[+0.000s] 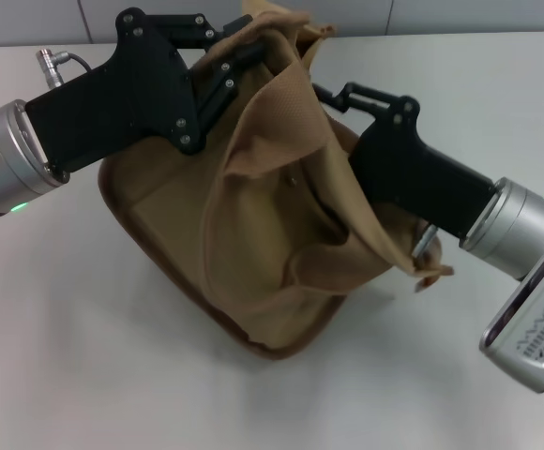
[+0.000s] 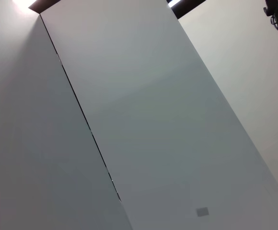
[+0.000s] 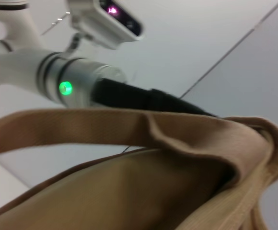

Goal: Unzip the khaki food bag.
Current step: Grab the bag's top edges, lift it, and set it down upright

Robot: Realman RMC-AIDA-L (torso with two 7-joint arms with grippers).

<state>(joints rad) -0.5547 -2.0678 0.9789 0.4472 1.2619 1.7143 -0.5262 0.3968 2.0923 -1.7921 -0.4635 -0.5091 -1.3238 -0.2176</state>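
The khaki food bag [image 1: 272,244] stands crumpled and tilted in the middle of the white table [image 1: 84,356], with its brown-trimmed base toward me. My left gripper [image 1: 239,58] is shut on the fabric at the bag's top edge and holds it pulled up. My right gripper [image 1: 324,94] reaches in from the right against the bag's upper side, and its tip is hidden behind the fabric. A strap hangs near my right wrist [image 1: 422,267]. The zipper and its pull are hidden. The right wrist view shows the bag's fabric [image 3: 129,191] and a strap [image 3: 81,127] up close.
The white table runs on around the bag on all sides. The left arm [image 3: 76,81] shows beyond the bag in the right wrist view. The left wrist view shows mostly grey wall panels [image 2: 144,120].
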